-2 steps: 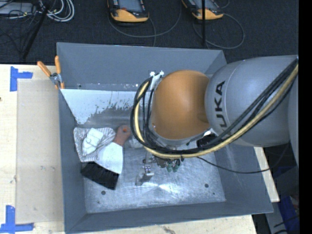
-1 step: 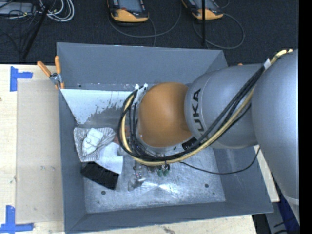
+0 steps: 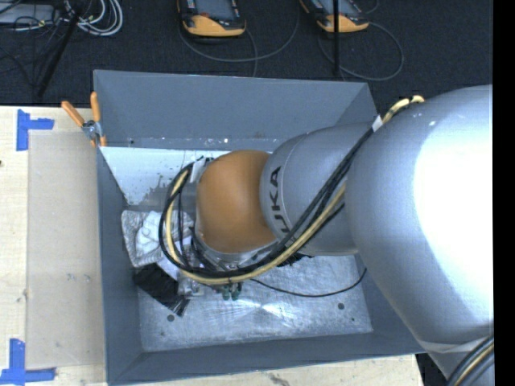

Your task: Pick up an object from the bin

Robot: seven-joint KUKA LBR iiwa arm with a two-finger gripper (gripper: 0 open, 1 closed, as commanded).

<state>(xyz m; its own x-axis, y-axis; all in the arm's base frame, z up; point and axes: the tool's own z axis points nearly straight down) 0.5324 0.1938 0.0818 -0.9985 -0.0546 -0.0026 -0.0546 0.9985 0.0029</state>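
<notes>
My gripper [image 3: 191,286] sits low in the bin's left half, mostly hidden under the arm's orange cover. A flat black object [image 3: 155,285] lies on the bin floor just left of it, touching or nearly touching it. Behind that, against the left wall, rests a crumpled silver-and-white foil-like packet [image 3: 146,236]. Small green bits [image 3: 230,293] show just right of the gripper, under the cables.
The arm and its cables cover the bin's middle and right. Bare scuffed floor shows along the front, from centre to right. The bin's walls stand close on the left and at the front.
</notes>
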